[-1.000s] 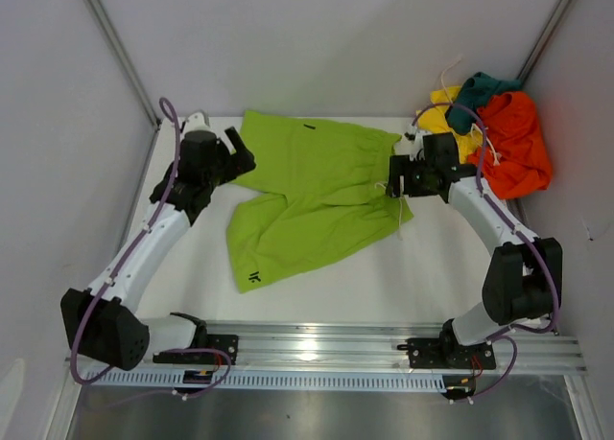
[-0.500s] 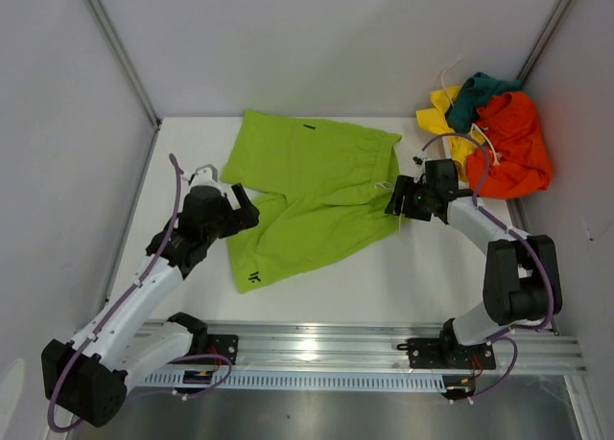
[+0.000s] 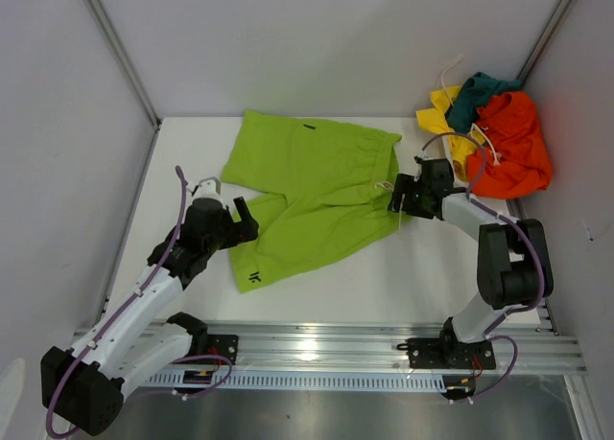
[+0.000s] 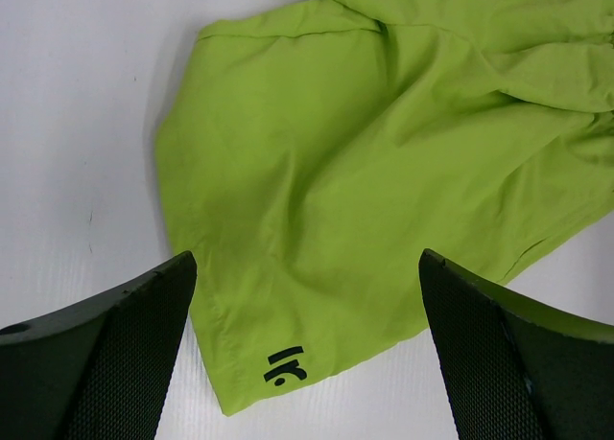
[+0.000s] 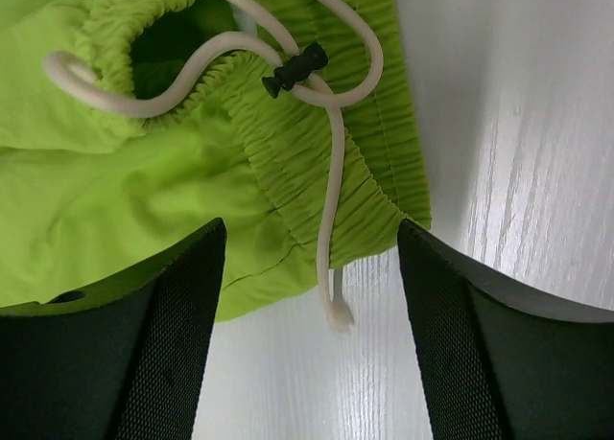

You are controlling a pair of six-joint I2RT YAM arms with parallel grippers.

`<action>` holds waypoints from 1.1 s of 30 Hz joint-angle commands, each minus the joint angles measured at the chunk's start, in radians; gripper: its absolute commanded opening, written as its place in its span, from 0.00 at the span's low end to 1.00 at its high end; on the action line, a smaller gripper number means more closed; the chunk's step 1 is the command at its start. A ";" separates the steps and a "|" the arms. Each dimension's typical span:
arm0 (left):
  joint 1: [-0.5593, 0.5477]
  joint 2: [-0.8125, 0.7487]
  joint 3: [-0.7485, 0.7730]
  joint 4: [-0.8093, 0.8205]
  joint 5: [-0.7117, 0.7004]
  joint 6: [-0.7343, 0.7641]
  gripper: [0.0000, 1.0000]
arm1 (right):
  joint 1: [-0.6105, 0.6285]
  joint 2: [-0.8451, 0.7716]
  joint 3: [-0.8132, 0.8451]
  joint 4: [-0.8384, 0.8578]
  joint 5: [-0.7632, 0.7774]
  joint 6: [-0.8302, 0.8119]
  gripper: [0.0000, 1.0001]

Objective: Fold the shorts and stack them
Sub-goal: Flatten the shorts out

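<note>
I'm watching the top camera looking down from behind the table (image 3: 384, 267), both wrist cameras peering close at the same lime green shorts (image 3: 317, 186).

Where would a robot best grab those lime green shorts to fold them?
Probably at the edges, since the lime green shorts lie flat: the gathered waistband corner, approached from the right where the right gripper stands open over it, and the logo leg's hem, from the left under the open left gripper. Edges give a lip to pinch; steer off the loose drawstring.
</note>
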 commanded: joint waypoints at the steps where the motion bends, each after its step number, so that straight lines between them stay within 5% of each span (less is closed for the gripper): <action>1: -0.010 -0.001 0.014 0.036 -0.009 0.032 0.99 | -0.007 0.058 0.067 0.058 0.014 -0.054 0.74; 8: -0.010 0.021 0.063 0.040 -0.015 0.036 0.99 | -0.009 0.109 0.084 0.082 -0.026 -0.074 0.72; 17: -0.017 0.090 0.178 0.031 -0.012 0.036 0.99 | -0.012 0.102 0.094 0.167 -0.020 -0.117 0.84; 25: -0.022 0.102 0.213 0.017 -0.029 0.049 0.99 | -0.012 0.159 0.134 0.083 -0.170 -0.107 0.62; 33: -0.022 0.191 0.276 0.057 -0.004 0.036 0.99 | -0.010 0.064 0.028 0.029 -0.205 -0.095 0.68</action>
